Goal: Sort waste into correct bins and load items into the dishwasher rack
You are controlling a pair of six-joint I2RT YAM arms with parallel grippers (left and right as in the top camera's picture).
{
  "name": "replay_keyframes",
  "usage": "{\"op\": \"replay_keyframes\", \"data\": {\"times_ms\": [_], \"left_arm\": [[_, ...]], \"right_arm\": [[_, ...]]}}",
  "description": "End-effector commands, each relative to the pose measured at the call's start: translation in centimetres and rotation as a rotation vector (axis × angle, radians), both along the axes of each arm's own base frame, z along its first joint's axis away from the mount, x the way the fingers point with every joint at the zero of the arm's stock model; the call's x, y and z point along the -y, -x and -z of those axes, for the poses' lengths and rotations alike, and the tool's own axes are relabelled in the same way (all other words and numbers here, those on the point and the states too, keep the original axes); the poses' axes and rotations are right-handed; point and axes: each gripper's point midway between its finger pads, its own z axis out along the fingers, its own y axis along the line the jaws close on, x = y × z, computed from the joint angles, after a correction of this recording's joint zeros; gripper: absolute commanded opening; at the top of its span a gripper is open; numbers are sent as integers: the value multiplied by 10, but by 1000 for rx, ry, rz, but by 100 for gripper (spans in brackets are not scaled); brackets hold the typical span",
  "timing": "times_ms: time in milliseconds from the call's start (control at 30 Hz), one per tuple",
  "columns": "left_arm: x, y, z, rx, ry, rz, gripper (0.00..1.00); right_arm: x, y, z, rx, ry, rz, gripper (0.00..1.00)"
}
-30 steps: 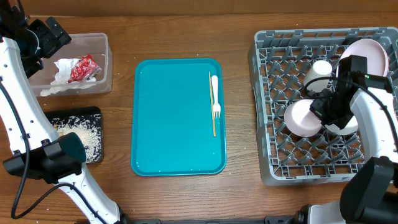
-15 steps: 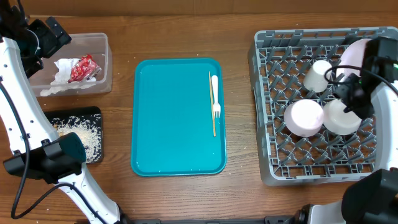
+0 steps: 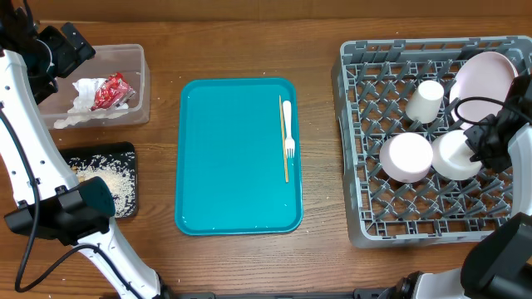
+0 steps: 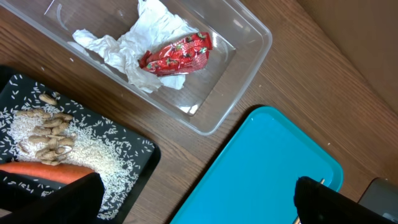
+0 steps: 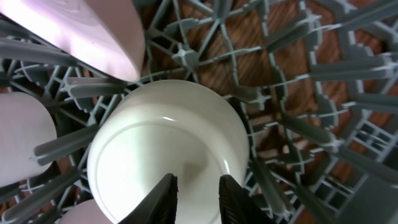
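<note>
Two pieces lie outside the large square grey plastic dishwasher rack (image 3: 347, 149); both rest on the flat teal plastic serving tray (image 3: 233, 158) to its left. Inside the rack, the large round pale plate (image 3: 486, 75) leans in the far right corner. One upturned white bowl (image 3: 406, 158) sits beside a second upturned white bowl (image 3: 453, 156), and the small white cup (image 3: 426, 100) lies tilted beyond them.

My right gripper (image 5: 198, 199) hovers directly over the second bowl, its fingertips a little apart with nothing between them. My left gripper (image 4: 196, 202) hangs far off near the clear rectangular plastic tub (image 3: 140, 83), jaws wide and empty.

The slim white fork (image 3: 288, 129) lies along the teal tray's right edge, the side nearest the rack, so I judge my right arm the closer one. It lies to that gripper's left, beyond the rack's wall. Its long axis runs away from me, tines toward me. The thin wooden stick (image 3: 285, 170) lies parallel, just beside it; whether they touch I cannot tell. I would close across the fork's width.
</note>
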Motion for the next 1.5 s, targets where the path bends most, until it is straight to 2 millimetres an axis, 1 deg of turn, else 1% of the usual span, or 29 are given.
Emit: {"op": "replay_keyframes", "data": {"times_ms": [0, 200, 533, 667, 767, 867, 900, 933, 1000, 1033, 1067, 1100, 1233, 1300, 1333, 1467], "left_arm": [[4, -2, 0, 3, 7, 3, 100], [4, -2, 0, 3, 7, 3, 100], [4, -1, 0, 3, 7, 3, 100], [4, -2, 0, 3, 7, 3, 100], [4, -1, 0, 3, 7, 3, 100], [4, -2, 0, 3, 7, 3, 100], [4, -2, 0, 3, 7, 3, 100], [4, -2, 0, 3, 7, 3, 100], [4, -1, 0, 3, 7, 3, 100], [4, -2, 0, 3, 7, 3, 100], [4, -2, 0, 3, 7, 3, 100], [4, -2, 0, 3, 7, 3, 100], [4, -2, 0, 3, 7, 3, 100], [4, -1, 0, 3, 7, 3, 100], [4, -2, 0, 3, 7, 3, 100], [4, -2, 0, 3, 7, 3, 100]], "right_arm": [[-5, -1, 13, 8, -30, -3, 25], [-6, 0, 15, 1, -33, -3, 26], [-7, 3, 25, -11, -37, -6, 27], [-5, 0, 24, 3, -31, -7, 27], [-6, 1, 16, -6, -35, -7, 27], [-5, -1, -10, 3, -31, -8, 31], [-5, -1, -28, 17, -25, -7, 33], [-6, -1, -41, 29, -23, -9, 35], [-13, -1, -66, 63, -42, -21, 39], [-19, -1, -79, 88, -61, -33, 43], [-24, -2, -88, 105, -75, -53, 48], [-34, -3, -100, 136, -101, -105, 52], [-62, -1, -126, 222, -153, -221, 63], [-74, 9, -137, 240, -152, -243, 67], [-85, 20, -146, 244, -150, -267, 70], [-114, 44, -154, 229, -156, -356, 70]]}}
